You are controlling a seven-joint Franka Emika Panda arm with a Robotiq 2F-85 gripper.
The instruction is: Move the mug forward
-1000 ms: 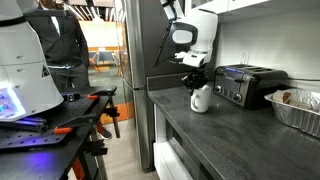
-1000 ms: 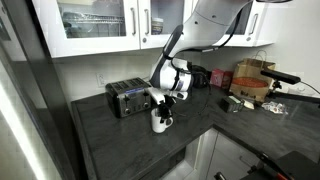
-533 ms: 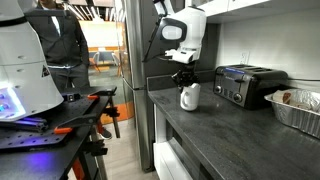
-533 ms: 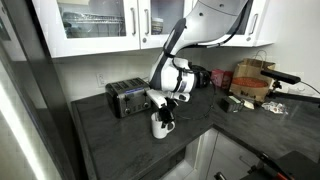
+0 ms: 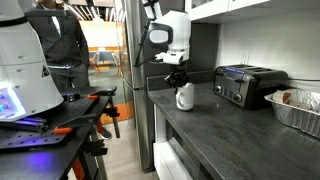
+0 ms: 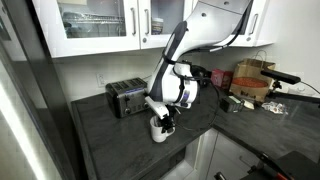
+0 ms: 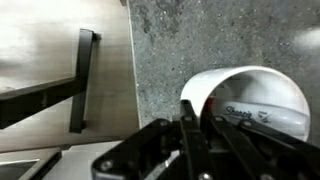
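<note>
The small white mug (image 5: pixel 185 97) is near the counter's front edge, away from the toaster (image 5: pixel 245 84). It also shows in an exterior view (image 6: pixel 160 128) and in the wrist view (image 7: pixel 248 90), with a marker pen lying inside it. My gripper (image 5: pixel 178 80) comes down from above and is shut on the mug's rim (image 7: pixel 188 112), one finger inside and one outside. In an exterior view the gripper (image 6: pixel 166 113) sits right over the mug. I cannot tell whether the mug rests on the counter or hangs just above it.
The black-and-silver toaster (image 6: pixel 125 97) stands at the back by the wall. A foil tray (image 5: pixel 297 106) sits further along the dark counter (image 5: pixel 230 135). Boxes and clutter (image 6: pixel 250 85) fill the far corner. The counter edge (image 7: pixel 133 60) drops off to the floor close to the mug.
My gripper has carried the mug away from the toaster toward the counter's front edge, keeping its hold on the rim throughout.
</note>
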